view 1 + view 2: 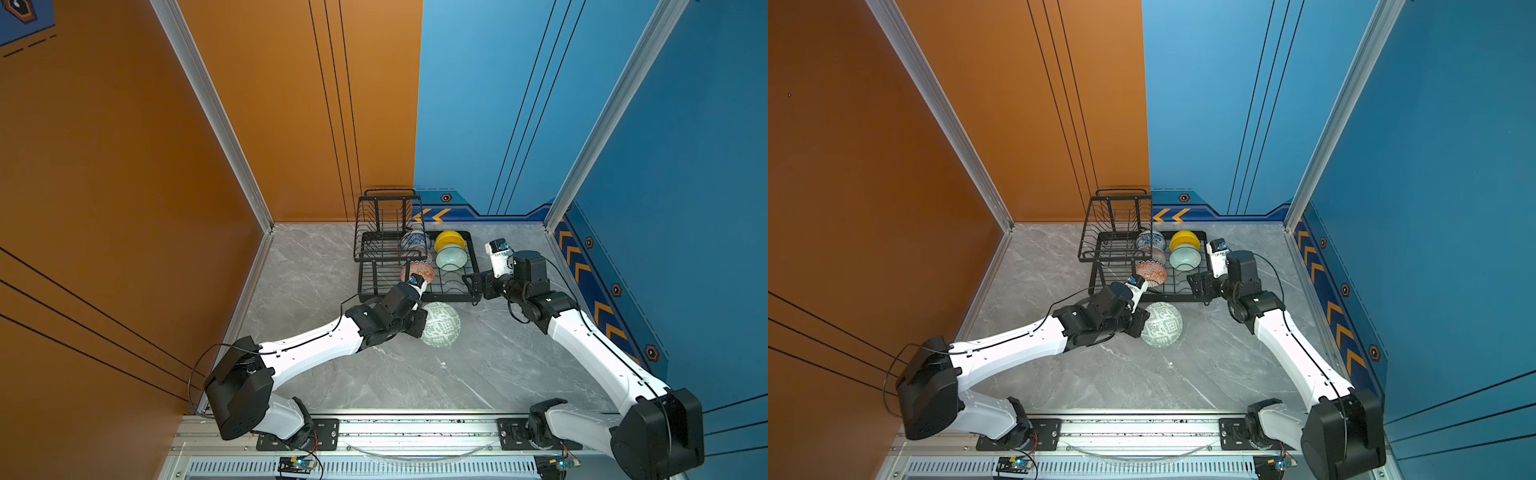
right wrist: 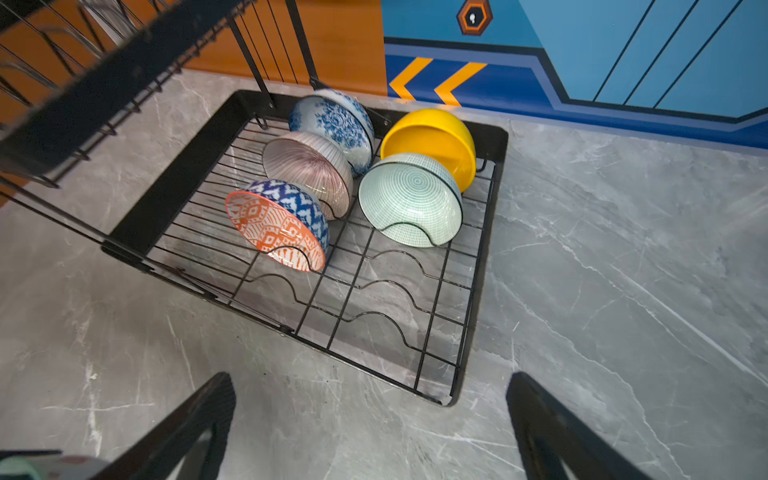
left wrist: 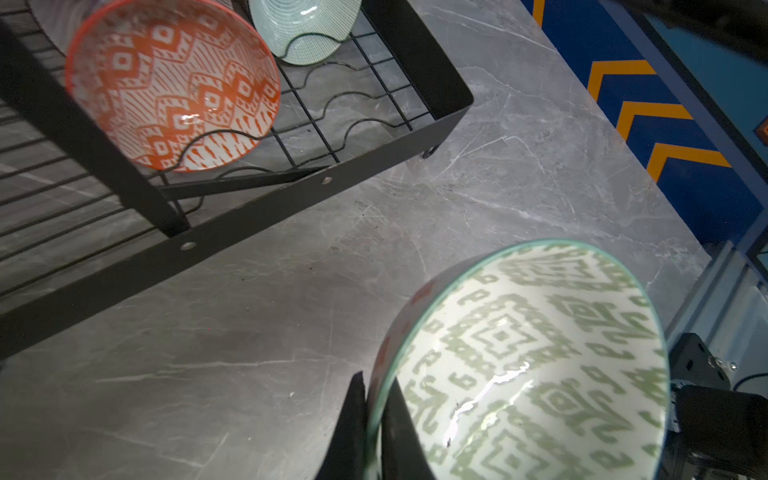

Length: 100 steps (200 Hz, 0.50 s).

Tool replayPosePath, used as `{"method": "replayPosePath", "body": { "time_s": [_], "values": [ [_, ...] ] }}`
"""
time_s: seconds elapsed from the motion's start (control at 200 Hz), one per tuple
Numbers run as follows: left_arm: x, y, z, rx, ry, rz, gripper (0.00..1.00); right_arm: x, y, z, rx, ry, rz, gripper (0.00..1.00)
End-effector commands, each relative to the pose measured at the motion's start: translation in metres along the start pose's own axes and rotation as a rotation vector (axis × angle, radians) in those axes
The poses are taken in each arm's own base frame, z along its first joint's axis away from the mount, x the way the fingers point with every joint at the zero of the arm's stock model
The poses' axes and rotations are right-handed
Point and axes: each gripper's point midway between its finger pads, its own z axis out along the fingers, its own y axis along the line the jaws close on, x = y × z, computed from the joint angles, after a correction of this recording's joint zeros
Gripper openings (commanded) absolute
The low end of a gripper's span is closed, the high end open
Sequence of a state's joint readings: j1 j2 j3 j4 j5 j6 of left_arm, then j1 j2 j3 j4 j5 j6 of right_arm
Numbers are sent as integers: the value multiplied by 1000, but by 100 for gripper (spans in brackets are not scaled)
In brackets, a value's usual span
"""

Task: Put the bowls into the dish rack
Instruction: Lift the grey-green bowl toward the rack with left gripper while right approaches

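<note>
The green-white patterned bowl (image 3: 528, 361) is being clamped by its rim between the jaws of the left gripper (image 3: 374, 380), near the front of the dish rack (image 2: 170, 183). The right gripper (image 2: 370, 378) is being held with jaws wide apart, empty, beside the rack's front corner. The blue-white floral bowl (image 2: 332, 120), yellow bowl (image 2: 432, 137), pinkish striped bowl (image 2: 307, 166), orange-white bowl (image 2: 274, 228) and mint bowl (image 2: 409, 195) are being propped in its lower slots
</note>
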<state>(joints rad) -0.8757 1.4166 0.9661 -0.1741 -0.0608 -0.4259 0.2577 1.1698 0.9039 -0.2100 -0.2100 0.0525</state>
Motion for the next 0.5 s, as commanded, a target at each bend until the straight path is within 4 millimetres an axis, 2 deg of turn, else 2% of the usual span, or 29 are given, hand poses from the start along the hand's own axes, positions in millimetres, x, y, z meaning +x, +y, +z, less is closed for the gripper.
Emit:
{"method": "replayPosePath", "body": {
  "time_s": [0.0,0.16,0.3,0.496],
  "values": [
    [-31,16,-21,-61,-152,-5,0,-16,14,-18,-63,-50,34,100],
    [-48,25,-32,-83,-231,-21,0,-29,30,-34,-101,-83,30,100],
    [-59,28,-38,-92,-267,-29,0,-38,51,-45,-167,-105,28,100],
    [-73,34,-45,-106,-332,-51,0,-35,84,-46,-260,-78,4,100]
  ]
}}
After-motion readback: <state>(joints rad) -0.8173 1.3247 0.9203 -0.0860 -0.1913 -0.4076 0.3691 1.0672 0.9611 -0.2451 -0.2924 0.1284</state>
